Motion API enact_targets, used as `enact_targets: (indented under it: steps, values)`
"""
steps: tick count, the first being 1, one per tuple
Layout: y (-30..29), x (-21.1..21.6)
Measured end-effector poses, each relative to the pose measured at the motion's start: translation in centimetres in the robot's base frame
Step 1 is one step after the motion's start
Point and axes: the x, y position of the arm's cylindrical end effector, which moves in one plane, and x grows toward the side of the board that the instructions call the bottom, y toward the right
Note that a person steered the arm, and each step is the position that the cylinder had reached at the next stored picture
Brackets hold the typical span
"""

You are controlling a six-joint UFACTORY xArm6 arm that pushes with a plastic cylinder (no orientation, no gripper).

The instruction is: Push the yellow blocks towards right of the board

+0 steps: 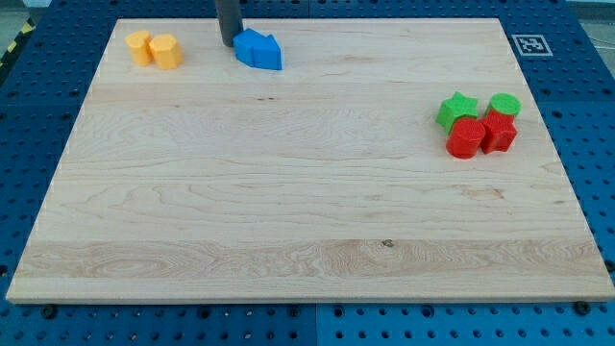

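Observation:
Two yellow blocks sit touching at the view's top left of the wooden board [288,192]: a round one [140,46] and a hexagonal one [166,51] to its right. My tip [229,43] stands on the board to the right of the yellow blocks, a short way apart from them. It is right beside the left edge of a pair of blue blocks [258,49], which lie just to its right.
At the view's right sit a green star block [457,109], a green round block [504,104], a red round block [466,137] and a red block [498,131], all clustered. A fiducial tag [531,44] marks the board's top right corner.

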Motion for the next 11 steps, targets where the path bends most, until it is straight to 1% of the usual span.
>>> enact_targets:
  steps: [1,2,3,4,5,6,7,8,9,11]
  values:
    - [3.5,3.9]
    - [6.3,5.4]
    - [1.6,1.7]
    - [-6.8,-3.6]
    - [-16.7,-6.4]
    - [-19.9,-6.3]
    - [-19.8,-4.1]
    - [-19.9,-0.3]
    - [-19.7,0.2]
    - [-12.4,0.2]
